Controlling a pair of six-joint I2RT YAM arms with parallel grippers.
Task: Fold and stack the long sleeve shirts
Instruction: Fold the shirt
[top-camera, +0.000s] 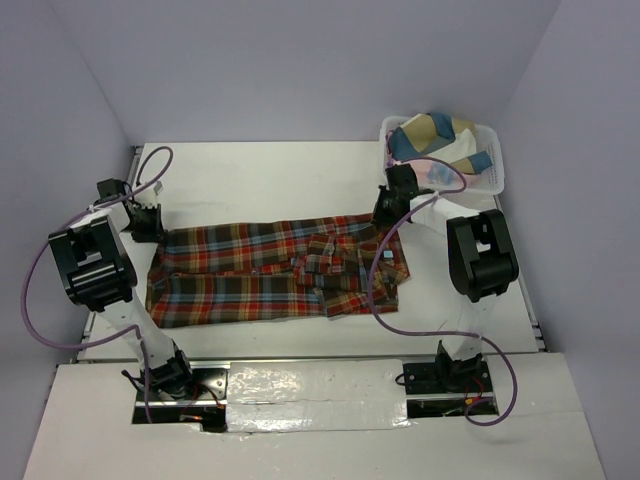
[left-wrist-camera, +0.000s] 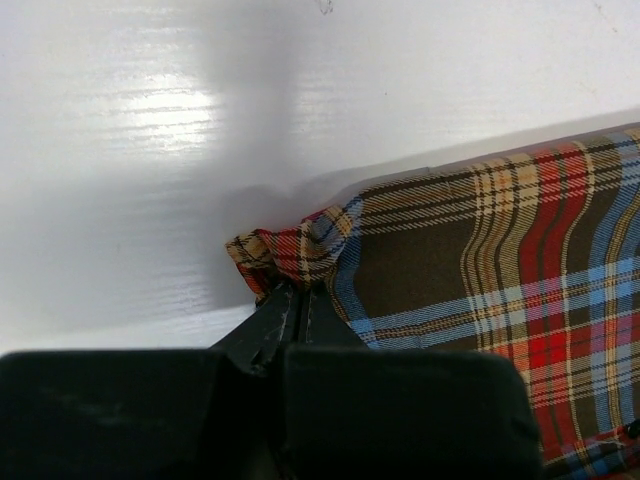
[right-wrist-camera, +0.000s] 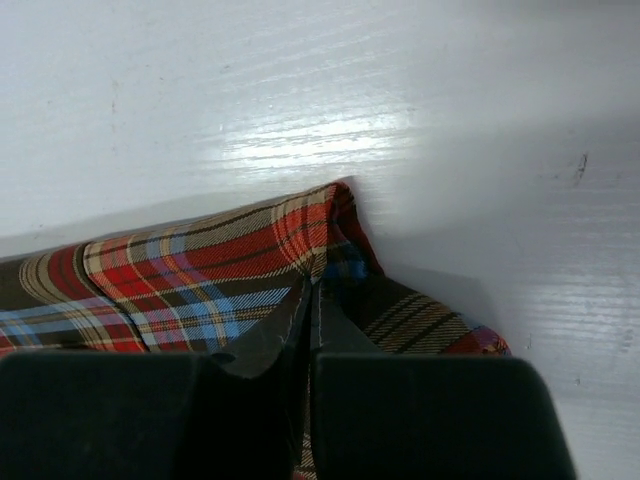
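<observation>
I've got the plaid shirt (top-camera: 280, 275) lying flat across the middle of the white table (top-camera: 260, 180), long axis running L to R, w/ the bunched collar end toward the R side. L gripper (left-wrist-camera: 300, 295) is down at the shirt's far-left corner. On the L wrist cam its fingers (left-wrist-camera: 272, 322) are pressed together w/ a small puckered bit of that corner pinched between the tips, and the rest of the cloth spreads off to the right of that view. R gripper (right-wrist-camera: 312, 292) is at the shirt's far-right corner. On the R wrist cam its fingers (right-wrist-camera: 268, 335) are closed tight as well, tips meeting on a folded edge where the cloth peaks up a little, so it's clamped on the shirt too. Cloth around both pinch points lies on the tabletop as far as I can tell. On the top cam a white lattice basket (top-camera: 495, 172) sits at the table's far-right corner, just beyond the R arm, w/ other fabric in blue, tan and white (top-camera: 432, 135) inside, apart from the shirt
</observation>
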